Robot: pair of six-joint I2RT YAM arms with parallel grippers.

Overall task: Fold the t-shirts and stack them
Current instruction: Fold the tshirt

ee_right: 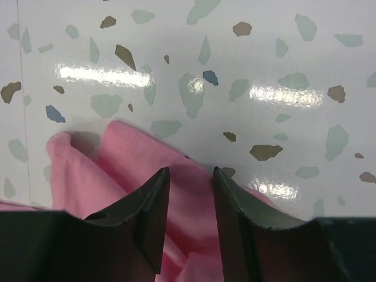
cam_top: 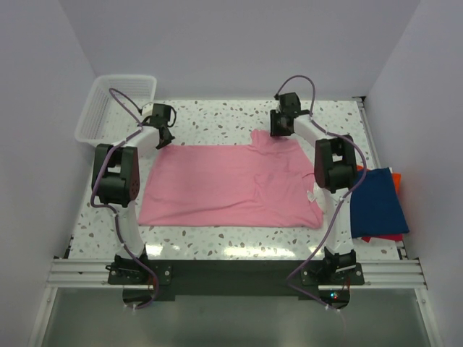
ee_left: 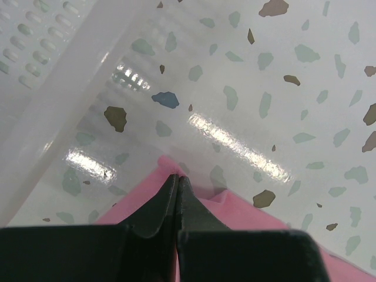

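Soft, matte light pink t-shirt (cam_top: 224, 188) spread nearly flat across the middle of the tabletop (cam_top: 217, 119), long side running left to right, a doubled-over flap and a few shallow creases toward its right end. Left tool (ee_left: 177, 176) pressed fully together, clamped on the shirt's far left corner, the cloth lifted into a small peak at the black tips. Right tool (ee_right: 191, 170) with its two dark wedge-shaped fingers (ee_right: 150, 205) apart, straddling a rumpled fold of pink fabric at the shirt's far right edge. Off to the right, at the tabletop's edge and apart from the pink shirt: navy blue t-shirt (cam_top: 376, 202) as a neat folded rectangle, lying on top of an orange-red t-shirt (cam_top: 395, 175) peeking out at its far and near corners. White plastic mesh basket (cam_top: 94, 119), slotted walls, in the far left corner. Glossy white terrazzo surface, speckled with grey-green, brown and blue chips, streaked with bright lamp reflections. Plain pale walls on three sides; ribbed aluminium rail (cam_top: 231, 271) along the near edge under the arm bases.
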